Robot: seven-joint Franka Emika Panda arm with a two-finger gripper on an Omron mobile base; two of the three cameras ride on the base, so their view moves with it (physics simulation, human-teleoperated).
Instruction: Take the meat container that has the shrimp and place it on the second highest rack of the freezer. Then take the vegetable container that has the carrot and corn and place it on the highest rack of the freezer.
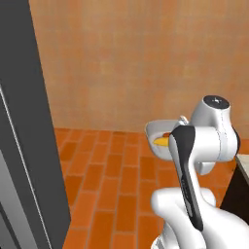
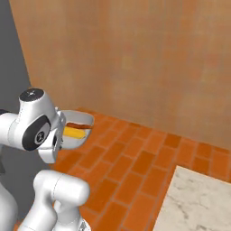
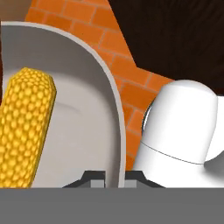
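The vegetable container (image 3: 83, 131) with its corn (image 3: 24, 127) hangs over the brick floor (image 1: 112, 175), its rim pinched in my end effector (image 3: 114, 177), so apparently only the highest-rack placement in the freezer (image 1: 29, 146) remains.

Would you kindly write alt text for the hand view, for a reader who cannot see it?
A pale rounded vegetable container holds a yellow corn cob at left, and the gripper pinches the container's rim at the bottom. Beyond the rim lie an orange brick floor and dark wood.
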